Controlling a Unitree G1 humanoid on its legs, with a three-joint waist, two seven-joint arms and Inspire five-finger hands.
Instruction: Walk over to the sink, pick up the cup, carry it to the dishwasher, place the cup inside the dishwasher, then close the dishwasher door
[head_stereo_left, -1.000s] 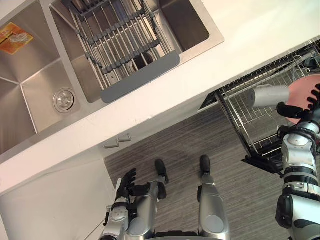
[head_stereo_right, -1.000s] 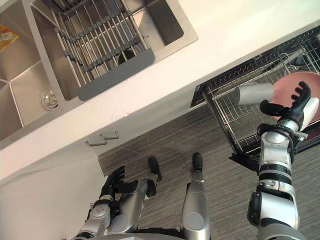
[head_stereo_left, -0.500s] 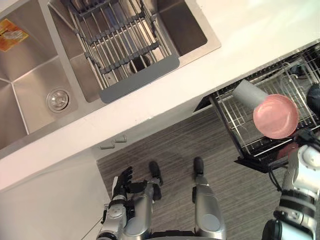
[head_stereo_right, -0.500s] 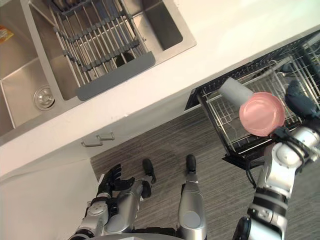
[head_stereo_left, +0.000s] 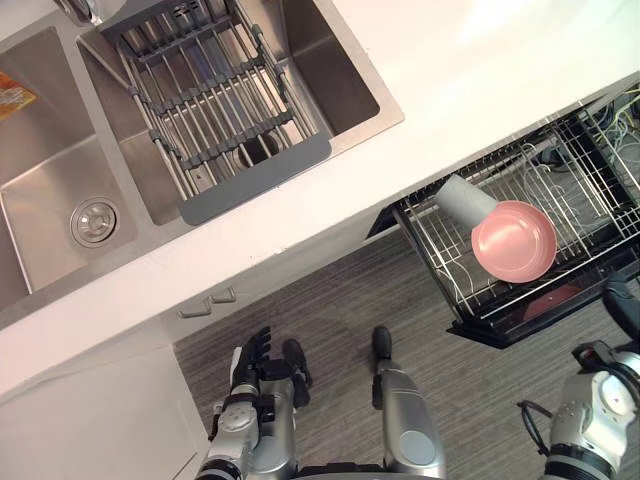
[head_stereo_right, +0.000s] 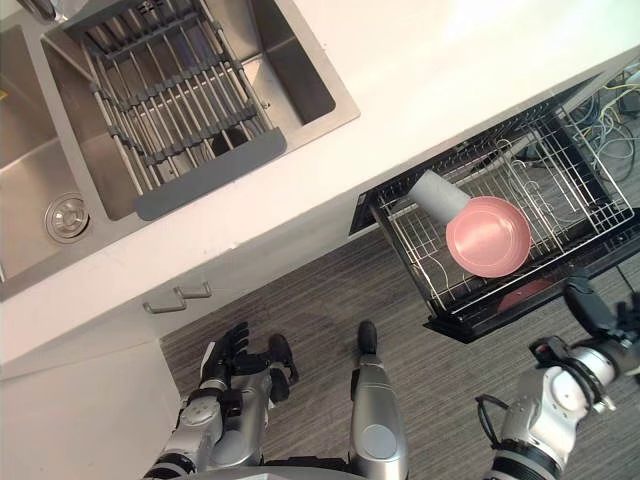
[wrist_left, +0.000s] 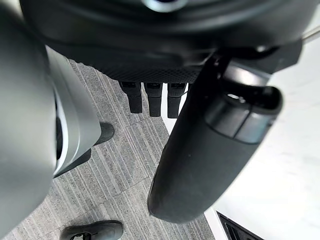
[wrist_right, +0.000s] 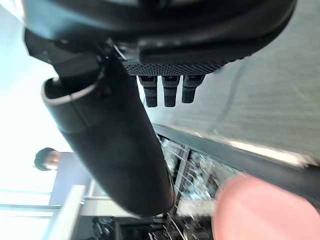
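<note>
Counter (head_stereo_left: 480, 80): white, brightly lit | cabinet (head_stereo_left: 100, 420) under counter: white (two small handles (head_stereo_left: 209, 301)) | floor (head_stereo_left: 335, 290) below counter: grey, wood-grain planks

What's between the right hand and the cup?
The pink plate, in the rack beside the cup; the right eye view shows it.

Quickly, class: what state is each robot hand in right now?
Left hand: open, holding nothing.
Right hand: open, holding nothing; the cup lies in the dishwasher rack.
</note>
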